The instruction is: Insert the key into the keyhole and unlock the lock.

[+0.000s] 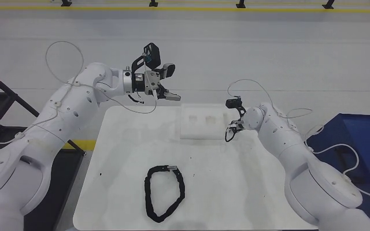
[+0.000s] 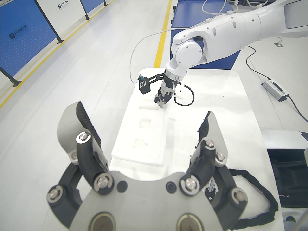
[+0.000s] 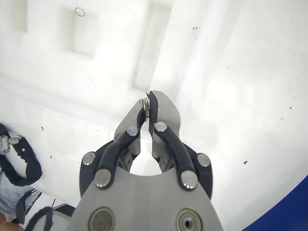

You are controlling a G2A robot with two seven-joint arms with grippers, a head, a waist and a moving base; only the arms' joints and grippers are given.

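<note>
Two ribbed right fingers (image 3: 166,112) pinch a metal key (image 3: 145,108).

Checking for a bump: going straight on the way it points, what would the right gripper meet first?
Probably the white foam tray, by the end of its long narrow slot; the right gripper, shut on a small silver key, points at it.

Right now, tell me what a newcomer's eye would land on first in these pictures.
The black chain lock lies in a loop on the near side of the white table. The right gripper is shut on a small metal piece, apparently the key, at the end of the white foam tray. The left gripper hangs open above the table's far corner.
</note>
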